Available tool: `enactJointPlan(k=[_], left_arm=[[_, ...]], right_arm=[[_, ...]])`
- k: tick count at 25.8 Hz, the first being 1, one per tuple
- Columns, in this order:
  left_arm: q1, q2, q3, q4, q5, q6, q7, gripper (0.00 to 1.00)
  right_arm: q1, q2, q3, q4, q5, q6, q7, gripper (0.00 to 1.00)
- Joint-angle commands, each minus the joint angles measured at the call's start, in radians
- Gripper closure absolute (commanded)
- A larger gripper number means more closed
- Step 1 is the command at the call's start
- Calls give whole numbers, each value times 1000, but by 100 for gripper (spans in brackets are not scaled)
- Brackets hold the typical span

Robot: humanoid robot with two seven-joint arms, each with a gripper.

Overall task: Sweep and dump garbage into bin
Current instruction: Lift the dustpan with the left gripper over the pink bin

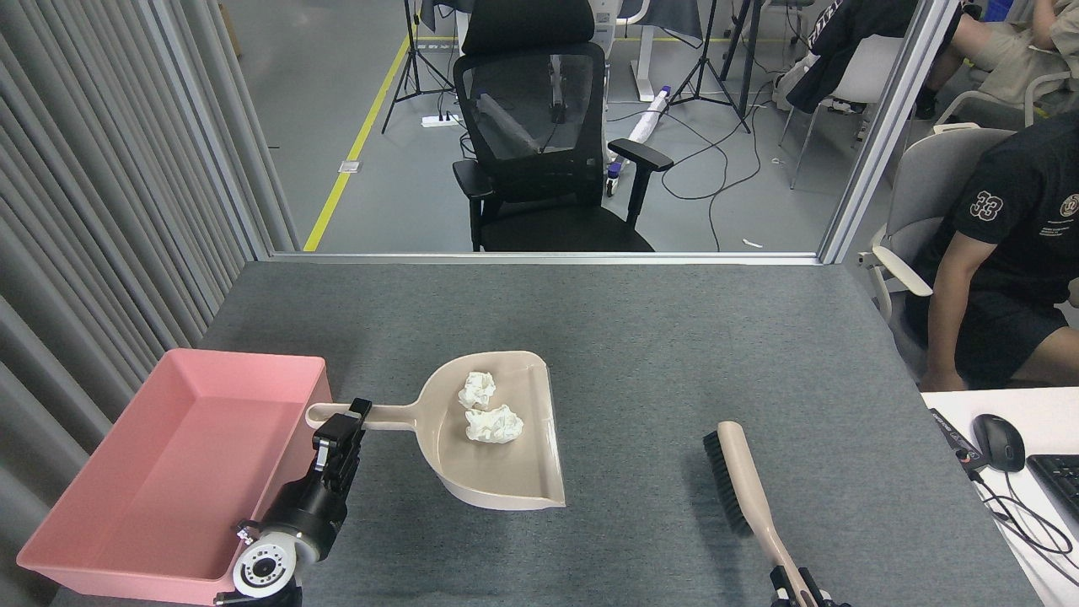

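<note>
Two crumpled white paper balls, the garbage [487, 409], lie inside a beige dustpan [497, 455] that is lifted off the grey table. My left gripper [346, 421] is shut on the dustpan's handle, next to the right wall of the pink bin [101, 539] at the left. A beige brush [742, 485] with dark bristles stands at the lower right, its handle running down into my right gripper [797, 590] at the frame's bottom edge, shut on it.
A grey felt table [641, 337] fills the view. A white desk with a mouse [999, 443] and keyboard sits at the right edge, where a seated person [1003, 270] is close by. A black office chair [548, 143] stands beyond the far edge.
</note>
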State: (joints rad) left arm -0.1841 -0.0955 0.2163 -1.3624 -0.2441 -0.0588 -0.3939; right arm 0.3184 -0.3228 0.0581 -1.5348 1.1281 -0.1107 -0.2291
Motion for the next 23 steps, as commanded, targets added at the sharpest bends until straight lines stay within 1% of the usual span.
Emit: enactJointPlan(k=[1, 3, 4, 9, 12, 13, 14, 15, 16, 17, 20, 23], left_arm=[[0, 56, 0, -32, 83, 40, -22, 80], [2, 99, 0, -50, 126, 66, -23, 80], [2, 120, 1, -58, 144, 79, -23, 80], [-8, 240, 11, -69, 243, 117, -23, 80], [-14, 327, 35, -60, 338, 128, -20, 80], [-21, 352, 54, -53, 359, 132, -20, 80], [-26, 372, 70, -43, 368, 135, -22, 80], [-28, 390, 84, -29, 371, 134, -23, 80], [-28, 404, 92, -21, 373, 132, -23, 80], [-26, 419, 94, -17, 378, 126, -25, 80], [-17, 461, 95, -10, 421, 125, -26, 80], [-18, 501, 103, 40, 450, 116, -26, 80]], right_arm=[[1, 1, -3, 1, 2, 2, 7, 72], [1, -1, -8, 1, 2, 3, 7, 64], [1, -2, -9, 1, 2, 3, 7, 62], [1, 1, -9, -2, 2, 2, 8, 59], [1, 1, -9, -2, 1, 2, 8, 47], [1, 1, -9, -2, 1, 2, 8, 38], [1, 1, -11, -2, -1, 2, 8, 23], [-1, 2, -11, -2, -1, 2, 7, 10], [-2, 4, -11, -2, -2, 2, 8, 6], [-2, 2, -11, -2, -2, 2, 7, 4], [-2, 1, -12, -2, -4, 2, 7, 4], [-2, -1, -11, -2, -5, 2, 7, 4]])
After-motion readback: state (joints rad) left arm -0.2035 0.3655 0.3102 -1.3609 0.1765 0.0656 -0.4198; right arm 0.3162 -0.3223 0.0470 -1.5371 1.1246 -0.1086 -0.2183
